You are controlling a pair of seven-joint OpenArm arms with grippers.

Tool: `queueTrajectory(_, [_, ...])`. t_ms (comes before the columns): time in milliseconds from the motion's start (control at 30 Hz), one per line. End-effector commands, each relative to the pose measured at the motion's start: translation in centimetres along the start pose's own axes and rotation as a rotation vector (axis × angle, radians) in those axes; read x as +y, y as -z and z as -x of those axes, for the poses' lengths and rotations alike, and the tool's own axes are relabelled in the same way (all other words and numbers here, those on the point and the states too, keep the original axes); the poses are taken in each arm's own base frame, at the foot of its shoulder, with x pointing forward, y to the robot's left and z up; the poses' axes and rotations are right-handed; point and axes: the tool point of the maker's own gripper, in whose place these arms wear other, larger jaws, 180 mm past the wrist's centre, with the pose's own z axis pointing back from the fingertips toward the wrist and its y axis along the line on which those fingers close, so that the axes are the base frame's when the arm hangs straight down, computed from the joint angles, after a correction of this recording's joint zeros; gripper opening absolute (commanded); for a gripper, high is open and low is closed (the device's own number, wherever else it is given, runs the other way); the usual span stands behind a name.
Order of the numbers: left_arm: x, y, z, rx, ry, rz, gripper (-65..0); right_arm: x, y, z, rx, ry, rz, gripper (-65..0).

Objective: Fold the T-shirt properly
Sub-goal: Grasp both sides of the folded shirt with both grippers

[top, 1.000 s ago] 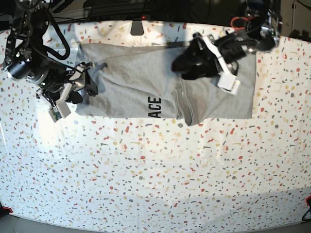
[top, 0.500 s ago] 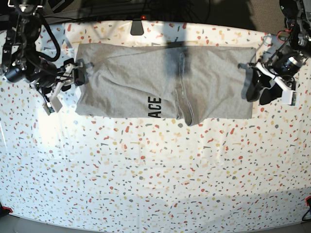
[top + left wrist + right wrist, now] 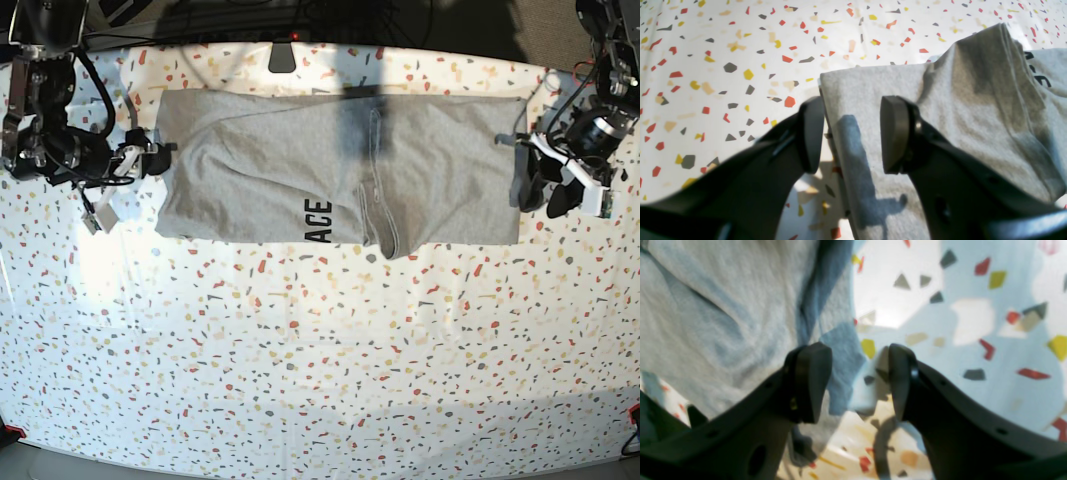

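The grey T-shirt [image 3: 340, 165] lies as a long folded band across the far part of the table, with black letters "ACE" [image 3: 318, 220] showing at its near edge and a raised crease right of the middle. My left gripper [image 3: 540, 192] is open at the band's right end. In the left wrist view that gripper [image 3: 851, 133] straddles the T-shirt [image 3: 973, 110] edge, one finger over cloth and one over the table. My right gripper [image 3: 155, 162] is open at the left end. In the right wrist view it [image 3: 857, 386] straddles the T-shirt [image 3: 723, 313] edge.
The speckled white table [image 3: 320, 350] stretches wide in front of the shirt. A dark grey mount [image 3: 282, 55] sits at the far edge, with cables behind it. Small red markers [image 3: 632, 415] sit at the near corners.
The left arm has swung from above the shirt's middle out to its right end. The right arm has drawn back slightly to the shirt's left end. The shirt has not moved.
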Motion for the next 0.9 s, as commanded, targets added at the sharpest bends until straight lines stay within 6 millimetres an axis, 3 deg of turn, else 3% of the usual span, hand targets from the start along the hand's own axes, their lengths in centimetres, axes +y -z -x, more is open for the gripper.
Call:
queueTrajectory(0, [0.1,-0.2,-1.6,-0.052,0.010,0.003,-37.9,0.2,-0.1,-0.8,-0.018,-0.018,-0.009,-33.3])
queueTrajectory(400, [0.1,-0.2,-1.5,-0.050,0.012,0.002,-37.9,5.7,2.4,-0.1,0.017,-0.010,-0.191,-33.3])
queueTrajectory(567, [0.1,-0.2,-1.5,-0.049,0.013,0.001,-37.9,6.4,2.6,-0.2,0.010,-0.002,-0.213,-33.7])
queueTrajectory(667, [0.1,-0.2,-1.5,-0.049,0.012,0.002,-37.9,6.4,2.6,-0.2,0.009,-0.002,-0.214,-44.3])
queueTrajectory(767, [0.1,-0.2,-1.5,-0.049,0.012,0.001,-37.9,6.4,2.6,-0.6,-0.013,0.000,-0.213,-62.9])
queueTrajectory(867, [0.1,-0.2,-1.4,-0.046,0.013,0.001,-37.9,6.1,2.5,-2.0,-0.093,0.005,-0.200,-65.0])
